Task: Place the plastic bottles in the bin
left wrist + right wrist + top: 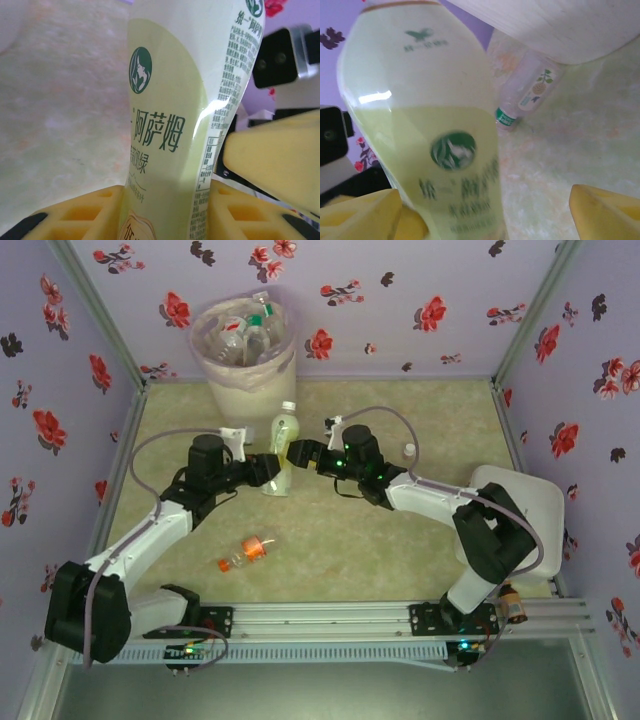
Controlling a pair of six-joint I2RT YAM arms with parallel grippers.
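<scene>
**Stock at this moment: bottles, bin, my two jaws**

1. Green-label bottle (284, 445): tall, white cap, held nearly level at mid-table. It is just in front of the bin (250, 395), between my two grippers. I cannot tell whether its base rests on the table (400, 540).
2. Left gripper (268, 470): clenched low on the green-label bottle, a pad against each side in the left wrist view.
3. Right gripper (299, 453): jaws spread wide. One finger is beside the bottle and the other well apart from it, so it grasps nothing.
4. Binned bottles (248, 332): several, inside the pinkish liner (200, 332).
5. Orange-label bottle (243, 553): lying on the table near my left arm, untouched.
6. Small clear bottle (527, 92): green cap, lying at the bin's foot.

Step in hand, as I judge it: the left jaws hand the bottle over to the right jaws, ready for the carry.

Next move calls for: the right jaws to close on the bottle, the left jaws to let go, a lift above the bin's rim, then release over the opening. The grip sits low, so the bottle may tip.
</scene>
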